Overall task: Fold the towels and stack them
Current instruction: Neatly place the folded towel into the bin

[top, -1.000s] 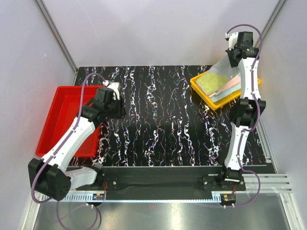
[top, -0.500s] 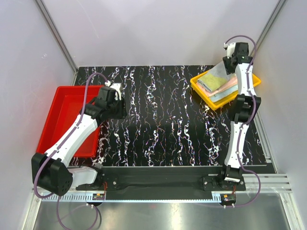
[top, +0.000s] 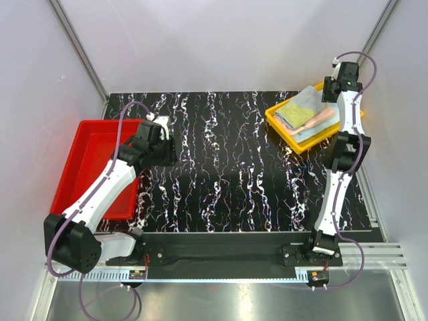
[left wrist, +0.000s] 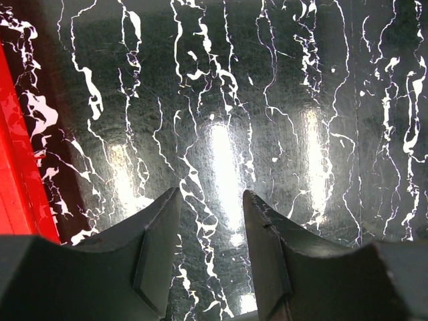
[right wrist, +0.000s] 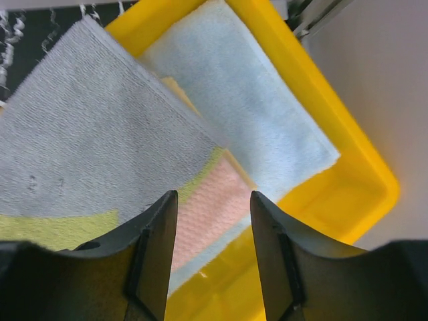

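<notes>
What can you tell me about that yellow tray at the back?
The yellow tray is a shallow rectangular bin of smooth, glossy plastic with a raised rim and rounded corners. It sits skewed at the far right of the black marbled table. Loosely piled cloths fill it: a grey towel on top, covering part of the far rim, over a light blue towel, a pink towel and a yellow-green towel. The right end effector hovers over it, open, touching nothing.
</notes>
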